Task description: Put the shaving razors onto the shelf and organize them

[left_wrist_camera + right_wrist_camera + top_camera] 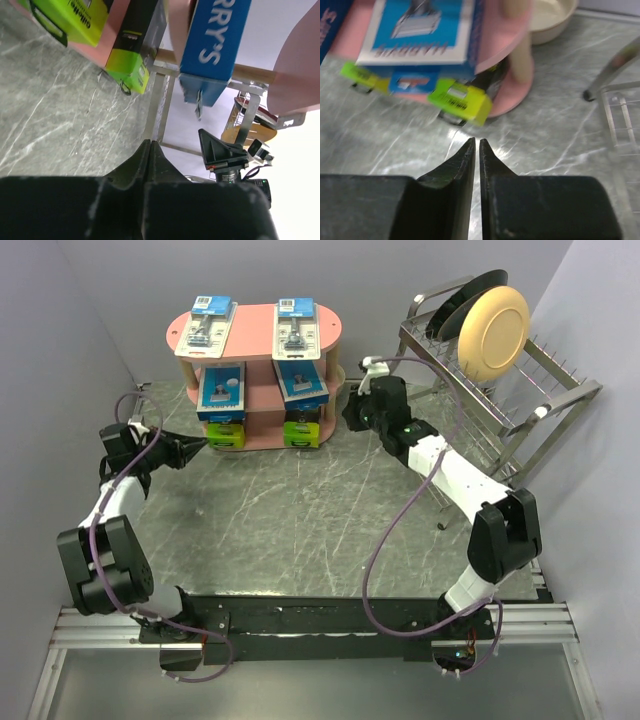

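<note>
Grey marble-look tabletop (300, 525), pale walls (90, 310); L gripper (151, 143) & R gripper (475, 141) jaws closed, empty.

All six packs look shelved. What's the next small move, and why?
Probably move a little further toward the shelf: two packs sit on each tier, and the left gripper and right gripper are shut, empty, tips well above the bottom boxes.
</note>
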